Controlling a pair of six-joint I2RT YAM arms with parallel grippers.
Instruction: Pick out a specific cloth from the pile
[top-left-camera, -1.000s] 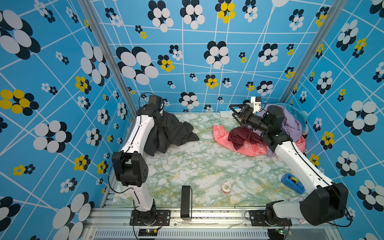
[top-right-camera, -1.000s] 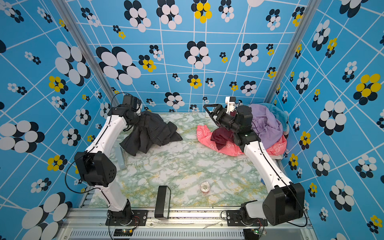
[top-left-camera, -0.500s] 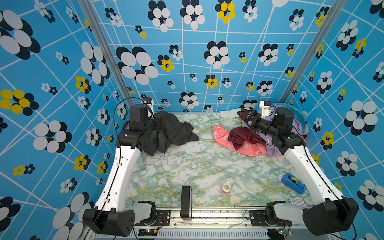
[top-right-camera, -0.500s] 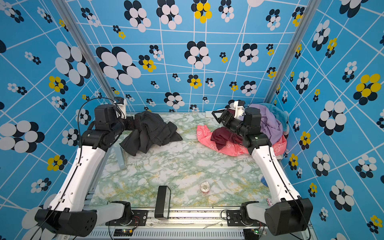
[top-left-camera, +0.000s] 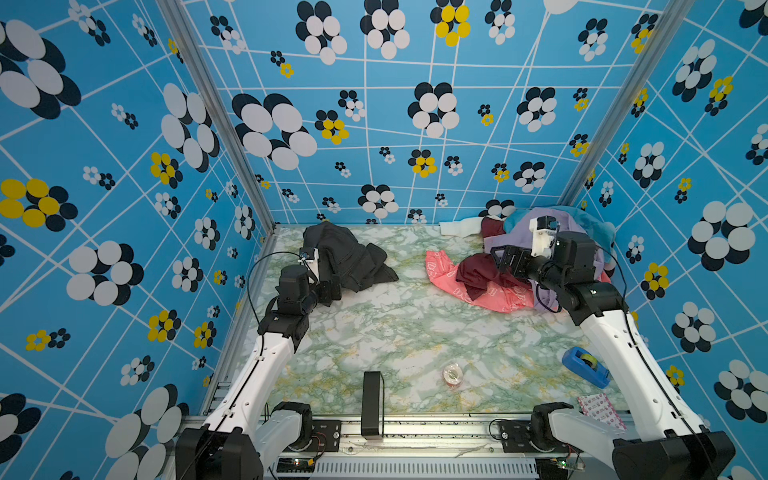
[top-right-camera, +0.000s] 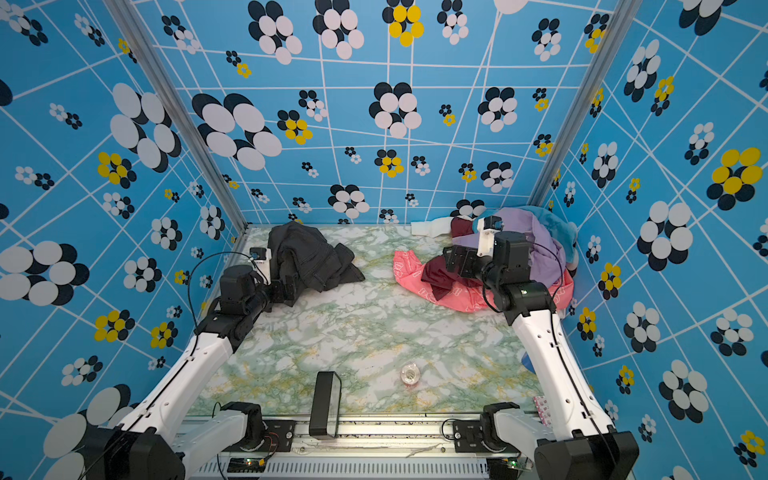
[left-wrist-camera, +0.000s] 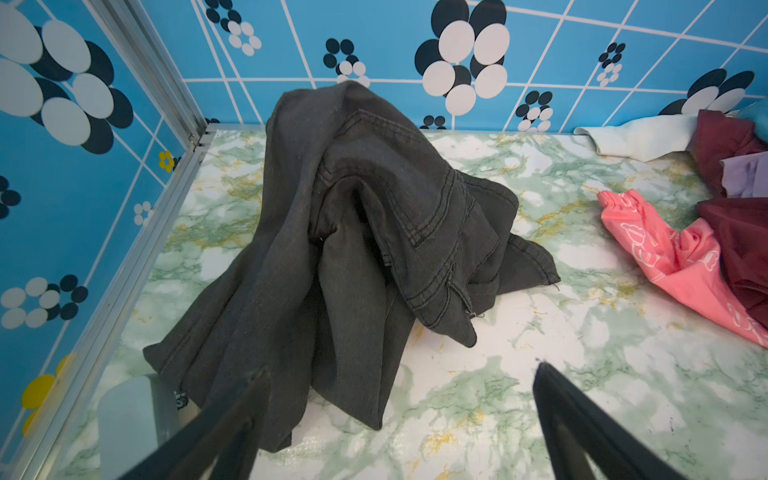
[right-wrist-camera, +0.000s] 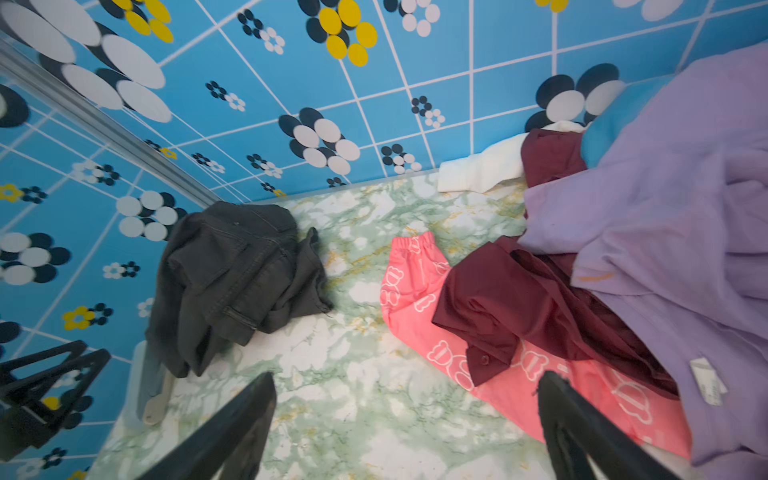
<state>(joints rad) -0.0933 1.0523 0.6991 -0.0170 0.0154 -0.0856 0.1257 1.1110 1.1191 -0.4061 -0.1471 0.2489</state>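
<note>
Green-marbled tabletop (top-left-camera: 415, 332) under blue flowered walls, and we found the jeans (top-left-camera: 345, 259) lying alone at upper left of the surface in both top views, well apart from the pile (top-left-camera: 494, 297) at the right. Our left gripper (left-wrist-camera: 402, 368) stood spread wide and empty, right at the nearest leg hem. The legs ran away from it toward the back corner. Our right gripper (right-wrist-camera: 407, 374), equally wide and empty, hung by the pile's near edge. We judged the left gripper far nearer.
</note>
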